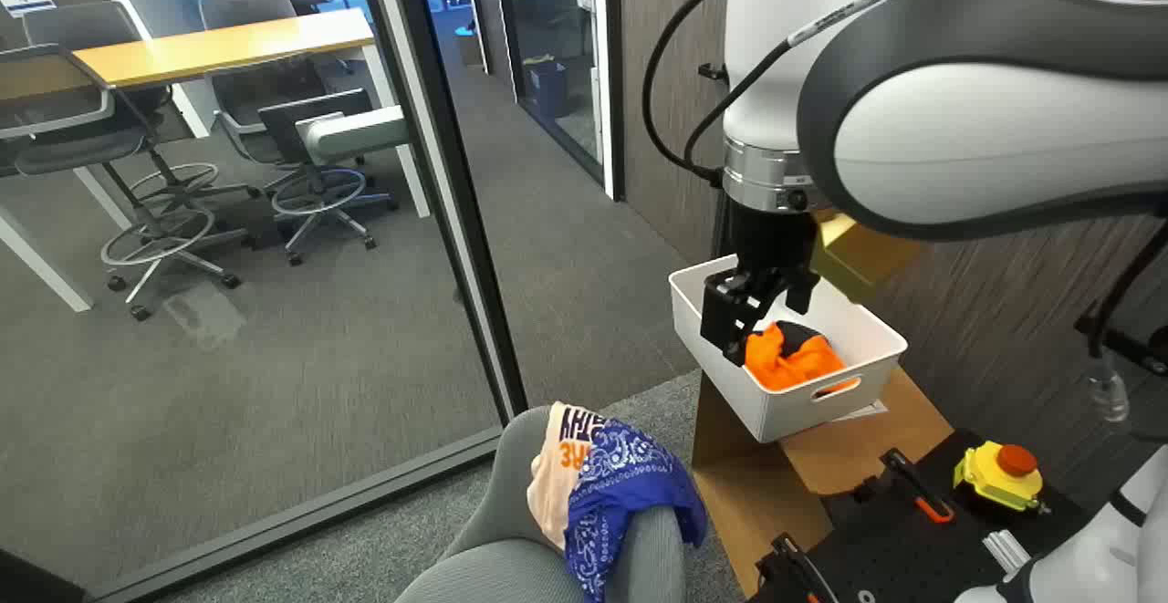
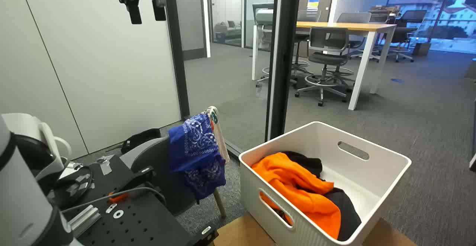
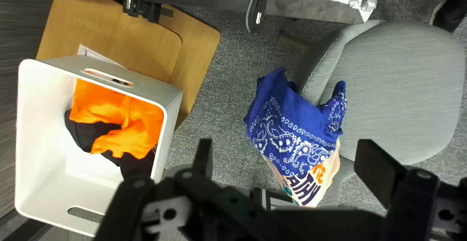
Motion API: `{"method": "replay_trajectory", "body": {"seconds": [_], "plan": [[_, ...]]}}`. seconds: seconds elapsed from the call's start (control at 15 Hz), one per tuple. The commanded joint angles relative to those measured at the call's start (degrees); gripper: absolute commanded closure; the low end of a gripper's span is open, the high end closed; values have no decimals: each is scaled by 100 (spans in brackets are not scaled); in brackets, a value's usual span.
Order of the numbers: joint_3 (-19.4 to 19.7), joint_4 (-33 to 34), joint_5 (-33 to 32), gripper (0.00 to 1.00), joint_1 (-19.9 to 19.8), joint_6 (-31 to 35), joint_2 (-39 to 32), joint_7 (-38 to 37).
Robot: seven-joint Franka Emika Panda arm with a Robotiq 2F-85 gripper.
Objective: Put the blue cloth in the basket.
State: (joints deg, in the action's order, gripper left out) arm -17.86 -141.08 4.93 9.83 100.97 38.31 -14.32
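Blue cloth (image 3: 292, 124) matt; basket (image 3: 42, 135) smooth plastic; chair (image 3: 401, 91) fabric.

The blue cloth (image 3: 292, 124) is deep in shade and printed in white with paisley swirls, dots and a row of small rings. The cream cloth (image 1: 554, 484) carries dark purple and orange letters, with a touch of green in the wrist view. The chair (image 3: 397, 91) is grey. The basket (image 2: 379, 175) is plain white; the orange cloth (image 2: 290, 179) is bright, the other cloth (image 2: 344, 205) black. The gripper (image 2: 148, 14) is black, the arm (image 1: 995, 147) white and dark grey. The carpet (image 3: 226, 88) is speckled grey. The button (image 1: 1016, 460) is red on a yellow base (image 1: 987, 483).
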Motion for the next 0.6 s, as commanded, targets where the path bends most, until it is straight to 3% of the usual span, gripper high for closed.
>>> {"method": "replay_trajectory", "body": {"seconds": [0.0,0.53], "plan": [[46,35,-31,0,57,-5,-13,-30],[95,-67,46,0,214,286,-188,372]]}}
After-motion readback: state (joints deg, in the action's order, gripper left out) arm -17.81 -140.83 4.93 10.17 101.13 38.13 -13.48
